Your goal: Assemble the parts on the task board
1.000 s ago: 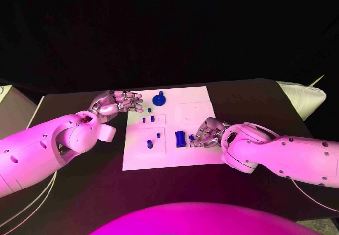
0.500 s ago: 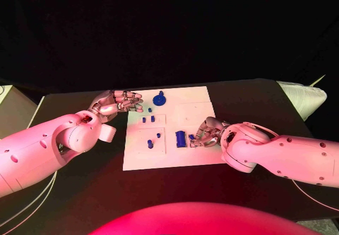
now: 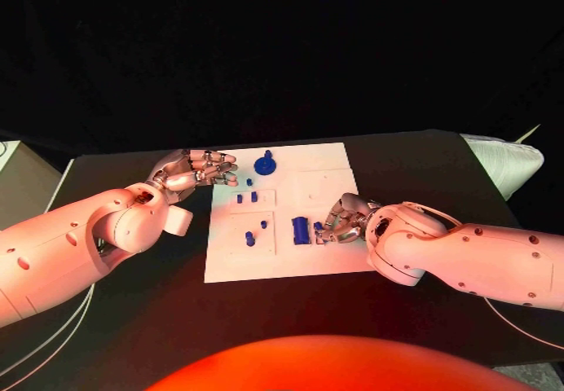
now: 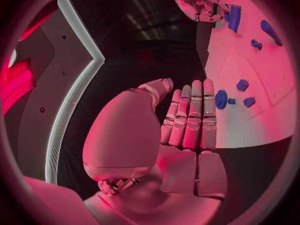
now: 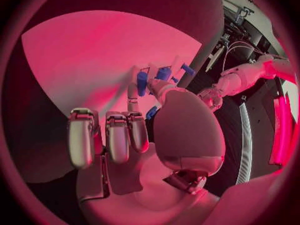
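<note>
The small blue part (image 3: 319,229) in hand sits near the lower right of the task board (image 3: 323,183), just right of the picture's centre in the head view, pinched at the tips of the right hand (image 3: 341,221). The right wrist view shows a blue piece (image 5: 142,83) between thumb and a finger, with other blue bits just past it; which of them is held and which stands on the board is hard to tell there. Touching or just beside the held part, on its left, stands a taller blue block (image 3: 300,230), the likely mate.

To do this step well, I would judge: keep the pinch firm but light, line the part up with the block before pressing, and move slowly, since the fingers hide the joint from above. A skewed push could tip the block or slide the board.

Further left on the board lie a small blue peg (image 3: 249,239), a tiny one (image 3: 263,224) and a pair of short pegs (image 3: 246,198); a round blue knob (image 3: 266,165) stands in the upper middle of the picture.

The left hand (image 3: 191,171) hovers over the board's upper left corner, fingers straight and together, grasping nothing; it could steady the board
</note>
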